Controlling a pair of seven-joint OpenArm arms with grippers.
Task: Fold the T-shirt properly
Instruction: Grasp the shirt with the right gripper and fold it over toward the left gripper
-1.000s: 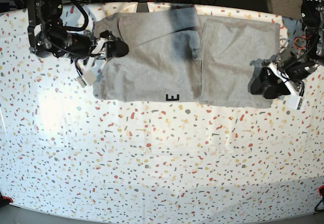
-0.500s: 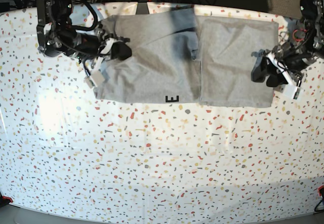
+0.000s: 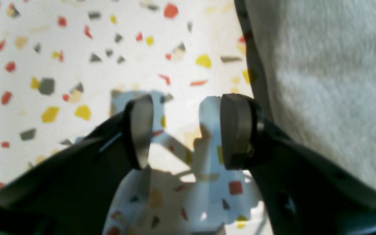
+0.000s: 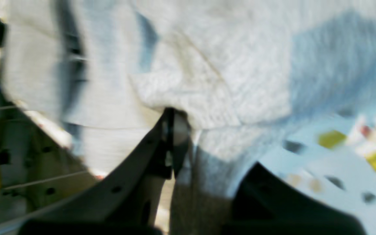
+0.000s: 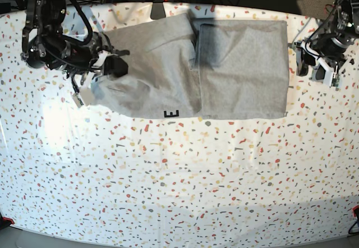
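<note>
The T-shirt (image 5: 185, 68) lies partly folded along the far edge of the speckled table (image 5: 179, 175), spreading from near the far left corner towards the far right one, its right-hand panel doubled over flat with a straight vertical fold line near the middle. Only one piece of lettering can be read: a black block capital "E" (image 5: 170, 113), turned on its side, at the near hem of the left panel; no brand or label shows elsewhere. The right gripper (image 4: 175, 130) is clenched on a bunched fold of grey fabric at the shirt's left end, the cloth pulled up into a small ridge between its tips. The left gripper (image 3: 188, 130) is released, its two pads spread wide over bare tabletop, just beside the shirt's right edge and holding nothing.
</note>
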